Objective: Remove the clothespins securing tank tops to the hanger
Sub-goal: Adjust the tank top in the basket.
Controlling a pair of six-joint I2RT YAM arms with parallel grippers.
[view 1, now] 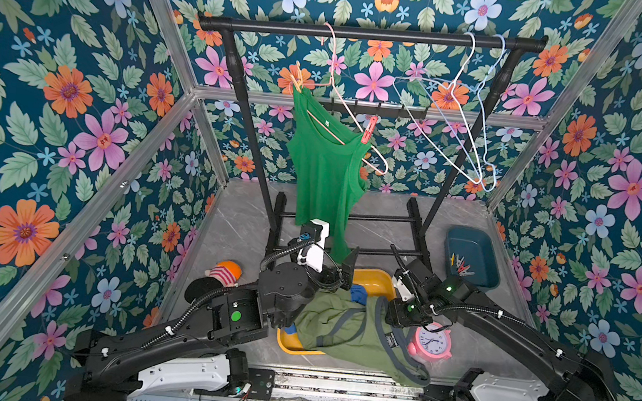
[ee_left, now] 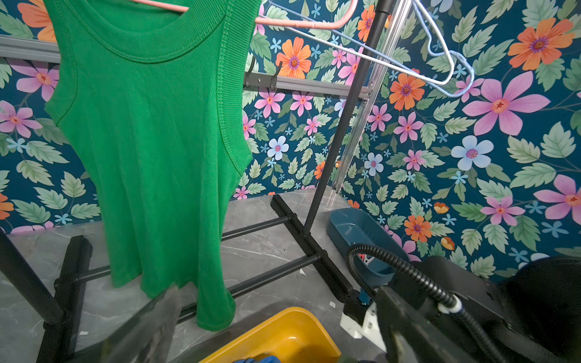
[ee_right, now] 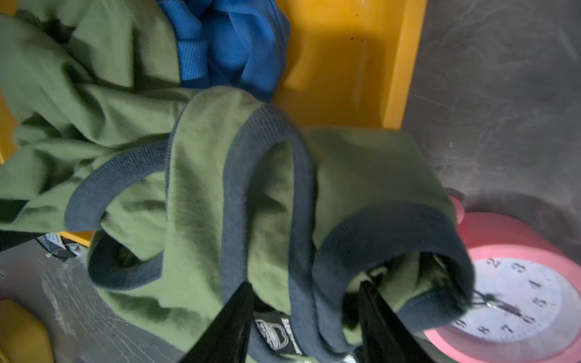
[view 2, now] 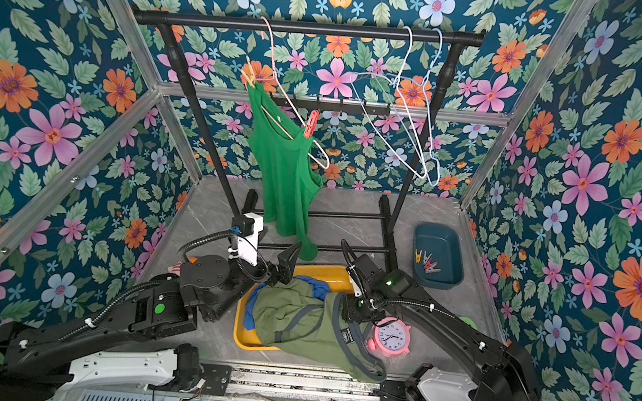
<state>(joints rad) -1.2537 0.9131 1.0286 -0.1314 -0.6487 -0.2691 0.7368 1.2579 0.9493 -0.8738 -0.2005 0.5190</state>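
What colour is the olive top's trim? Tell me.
Slate-grey trim, best in the right wrist view.

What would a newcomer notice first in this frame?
The bright green tank top hanging on a pink hanger from the black rack, a red clothespin on its strap, against loud floral walls. Next, the olive top spilling from the yellow tray in front, beside a pink clock.

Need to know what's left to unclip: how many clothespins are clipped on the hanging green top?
2. A peach clothespin grips the green top's higher strap. A red clothespin grips the lower strap. More could be hidden behind the fabric.
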